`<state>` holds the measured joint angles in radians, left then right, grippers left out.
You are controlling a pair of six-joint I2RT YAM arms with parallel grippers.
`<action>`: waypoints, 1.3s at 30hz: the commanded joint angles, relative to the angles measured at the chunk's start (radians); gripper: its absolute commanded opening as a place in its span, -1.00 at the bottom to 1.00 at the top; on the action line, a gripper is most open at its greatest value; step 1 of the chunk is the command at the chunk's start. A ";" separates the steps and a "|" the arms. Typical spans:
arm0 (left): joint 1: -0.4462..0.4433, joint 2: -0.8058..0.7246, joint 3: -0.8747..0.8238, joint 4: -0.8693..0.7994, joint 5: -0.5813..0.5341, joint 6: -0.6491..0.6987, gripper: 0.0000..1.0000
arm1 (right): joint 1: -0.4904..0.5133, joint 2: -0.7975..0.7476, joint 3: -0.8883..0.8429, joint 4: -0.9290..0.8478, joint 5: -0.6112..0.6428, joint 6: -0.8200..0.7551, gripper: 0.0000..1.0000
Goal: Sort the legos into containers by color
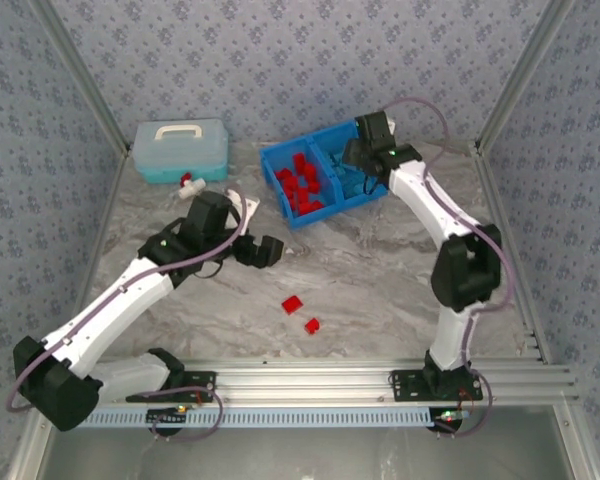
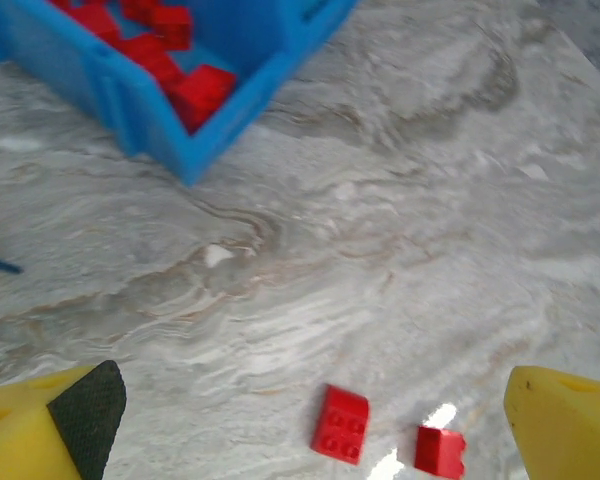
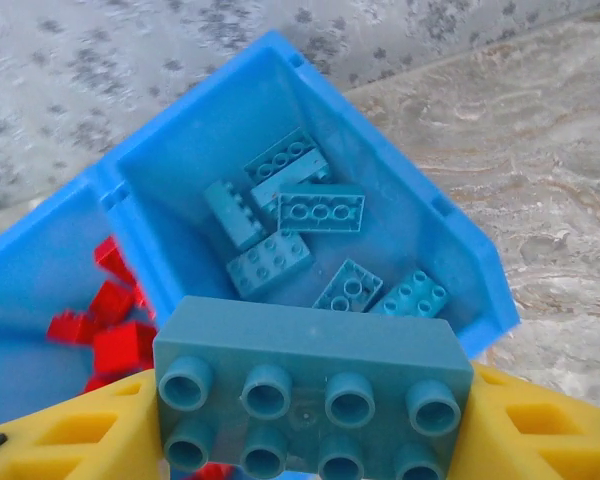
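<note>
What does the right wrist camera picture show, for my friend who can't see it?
The right gripper holds a light blue brick between yellow fingers, above the blue bin's compartment that has more light blue bricks. Red bricks lie in the next compartment.

Robot laboratory test cell: two robot arms (image 1: 130, 290) bolted to an aluminium rail (image 1: 310, 385), marble-patterned table (image 1: 380, 290), patterned backdrop walls (image 1: 280, 60).
</note>
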<state>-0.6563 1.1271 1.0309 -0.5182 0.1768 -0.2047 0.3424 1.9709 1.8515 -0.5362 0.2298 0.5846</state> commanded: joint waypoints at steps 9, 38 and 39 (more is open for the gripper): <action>-0.028 -0.018 -0.066 0.068 0.032 0.031 0.99 | -0.046 0.333 0.344 -0.202 0.018 0.287 0.28; -0.117 0.170 -0.057 -0.022 -0.002 0.059 0.99 | 0.042 -0.346 -0.183 -0.004 -0.249 -0.229 1.00; -0.130 0.196 -0.052 -0.031 -0.002 0.060 0.98 | 0.053 -0.387 -0.236 0.013 -0.249 -0.248 1.00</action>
<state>-0.7578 1.2736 0.9367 -0.4923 0.1944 -0.1661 0.3622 1.6611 1.7428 -0.6201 0.0383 0.5175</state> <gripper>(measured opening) 0.993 0.999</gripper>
